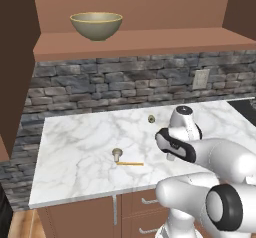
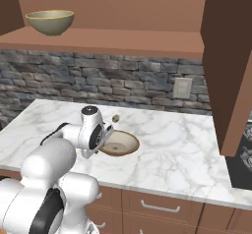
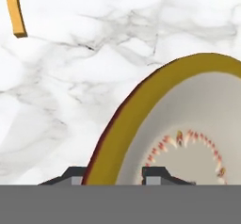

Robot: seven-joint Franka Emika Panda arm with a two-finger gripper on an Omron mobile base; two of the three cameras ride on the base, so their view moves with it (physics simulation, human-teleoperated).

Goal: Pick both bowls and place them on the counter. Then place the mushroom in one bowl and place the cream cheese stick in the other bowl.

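Beige bowl's rim point(image 3: 141, 100) apparently sits between end effector point(image 3: 115, 173) fingertips.

Grey-veined white counter point(image 1: 85, 147), olive-tan bowl point(image 1: 96, 25), beige orange-rimmed bowl point(image 2: 120, 143), yellow-orange stick point(image 1: 130, 164).

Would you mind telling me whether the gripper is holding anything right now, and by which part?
The gripper straddles the shallow beige bowl's rim, one finger either side. Whether the fingers clamp it or have let go cannot be told.
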